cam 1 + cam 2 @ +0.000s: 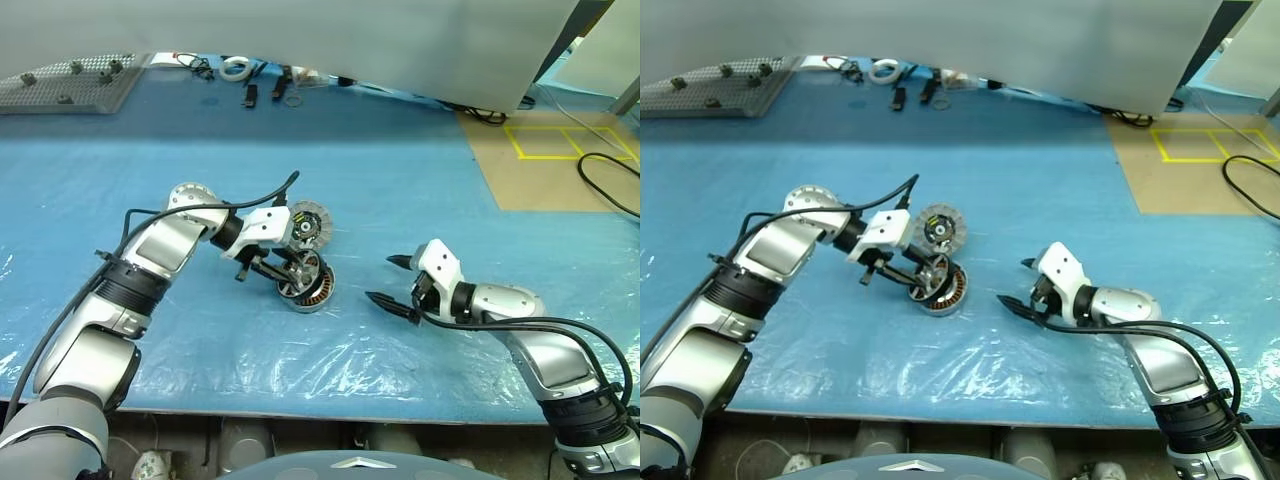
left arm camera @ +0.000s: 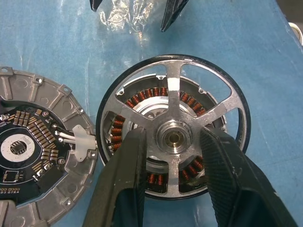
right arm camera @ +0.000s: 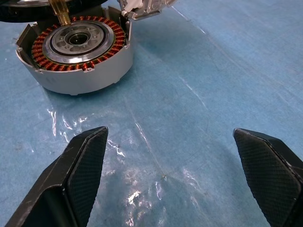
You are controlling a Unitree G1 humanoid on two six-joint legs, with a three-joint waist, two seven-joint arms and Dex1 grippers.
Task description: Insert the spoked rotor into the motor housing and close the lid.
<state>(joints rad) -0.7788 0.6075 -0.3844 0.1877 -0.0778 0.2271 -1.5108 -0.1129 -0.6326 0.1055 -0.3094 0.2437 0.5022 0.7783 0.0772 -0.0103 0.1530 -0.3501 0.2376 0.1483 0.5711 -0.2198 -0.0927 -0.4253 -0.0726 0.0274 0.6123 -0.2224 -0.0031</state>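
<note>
Workshop: blue-sheeted bench (image 1: 400, 180), floor tape (image 1: 560, 140).

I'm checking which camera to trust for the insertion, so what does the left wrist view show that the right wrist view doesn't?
Left wrist view alone: the spoked rotor face-on, the left pincer shut on its hub, copper windings visible through the spokes, and the lid beside it showing a circuit board.

Right wrist view alone: the motor housing from the side, its grey wall resting on the blue sheet, with the right pincer open and apart from it.

Both share: the housing's winding ring and the blue sheet.
</note>
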